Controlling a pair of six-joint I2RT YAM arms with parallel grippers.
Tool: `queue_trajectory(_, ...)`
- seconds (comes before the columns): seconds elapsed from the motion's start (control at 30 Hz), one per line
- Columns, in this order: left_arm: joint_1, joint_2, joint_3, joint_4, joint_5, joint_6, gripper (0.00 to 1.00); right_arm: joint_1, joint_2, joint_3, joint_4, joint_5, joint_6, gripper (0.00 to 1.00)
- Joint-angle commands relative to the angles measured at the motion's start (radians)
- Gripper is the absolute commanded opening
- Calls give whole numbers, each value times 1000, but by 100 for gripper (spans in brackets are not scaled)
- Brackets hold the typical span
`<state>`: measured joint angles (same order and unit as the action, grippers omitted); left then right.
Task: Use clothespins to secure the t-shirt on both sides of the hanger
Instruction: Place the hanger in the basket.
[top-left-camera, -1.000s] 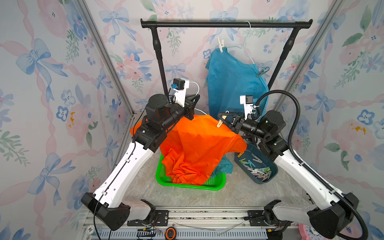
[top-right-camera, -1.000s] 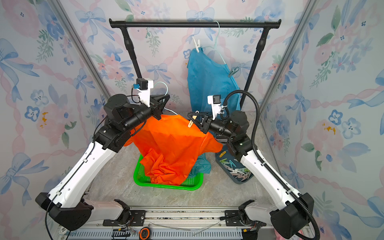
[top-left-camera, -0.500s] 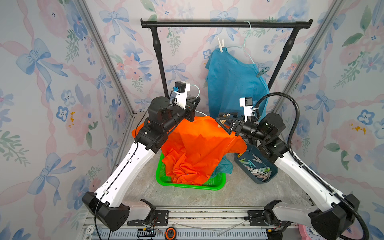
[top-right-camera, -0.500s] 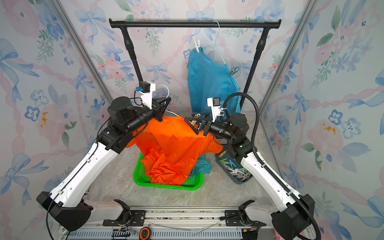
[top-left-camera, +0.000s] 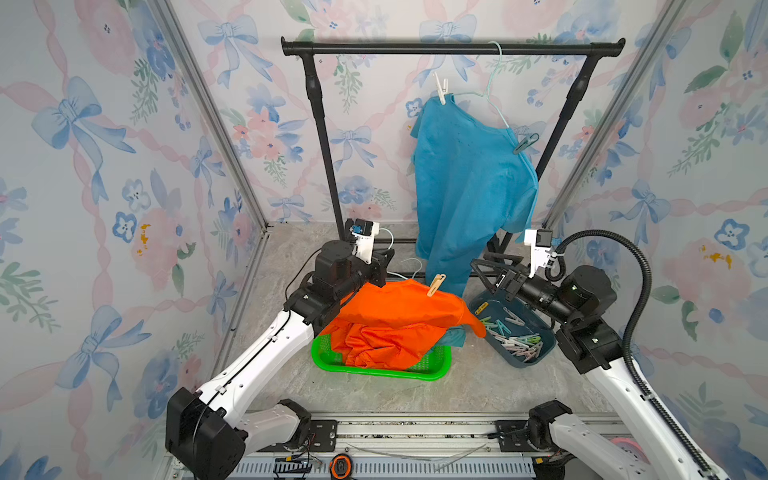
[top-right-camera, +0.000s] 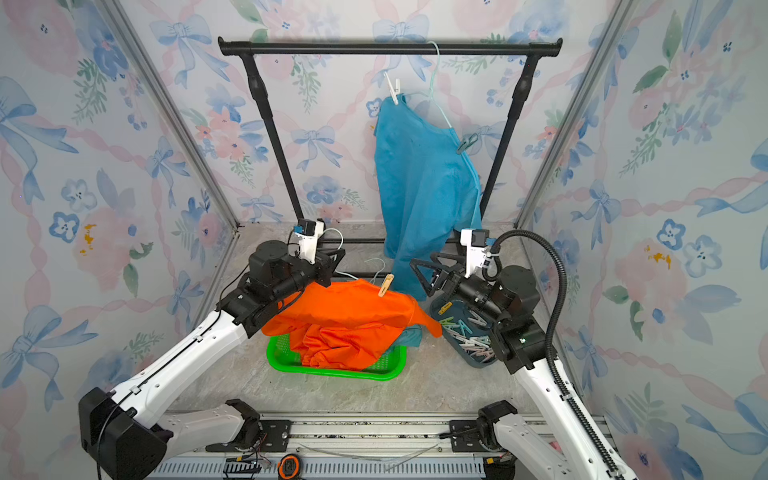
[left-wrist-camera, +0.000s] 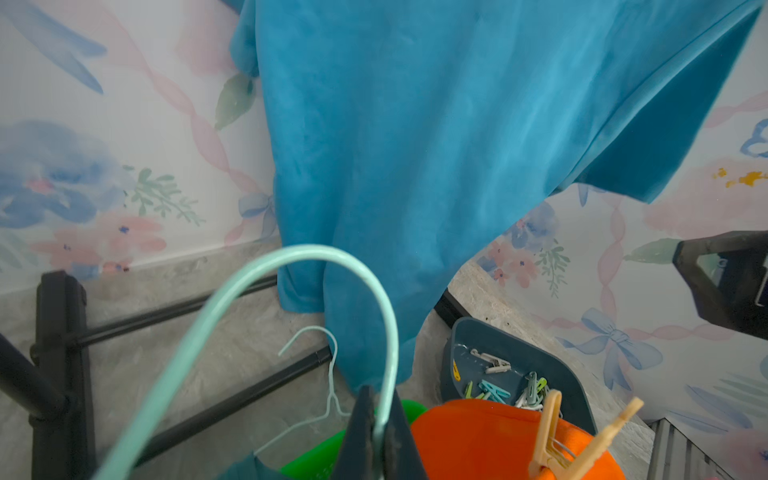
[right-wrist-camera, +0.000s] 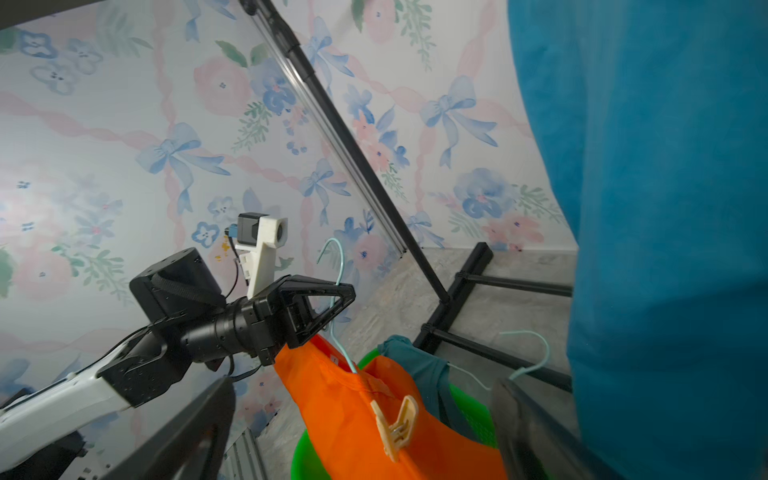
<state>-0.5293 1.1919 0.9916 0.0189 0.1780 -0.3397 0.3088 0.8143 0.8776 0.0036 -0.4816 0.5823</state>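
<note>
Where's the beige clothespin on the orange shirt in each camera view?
Top view: beige clothespin mid-picture, on the orange shirt ridge.
Top view: clothespin likewise mid-picture.
Left wrist: clothespin on the shirt, near the peg tray.
Right wrist: clothespin on the shirt's fold.
Shared landmark: the hanging blue shirt.

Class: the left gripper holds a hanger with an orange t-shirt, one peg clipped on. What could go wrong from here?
1. Only one peg shows on the orange t-shirt; the unpegged side may slide off the hanger toward the green basket.
2. The left gripper pinches the thin wire, so the hanger might twist or slip.
3. The open right gripper sits near the peg and could knock it.
</note>
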Motion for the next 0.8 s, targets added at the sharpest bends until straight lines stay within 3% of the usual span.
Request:
queue_trajectory(0.0,-1,18,-87,95,-21,-83,0,-23,-60,-69,-211,178,-41,98)
queue_trajectory(0.17,0,84,-162,147,-52,-117,4,-84,-84,-193,-267,280,-2,99)
queue_trajectory(0.4,0,133,-191,153,-59,-131,34,-171,-42,-275,-276,326,18,100)
queue_trajectory(0.77,2,-40,-231,83,-116,-158,53,-189,97,-247,-342,428,-36,98)
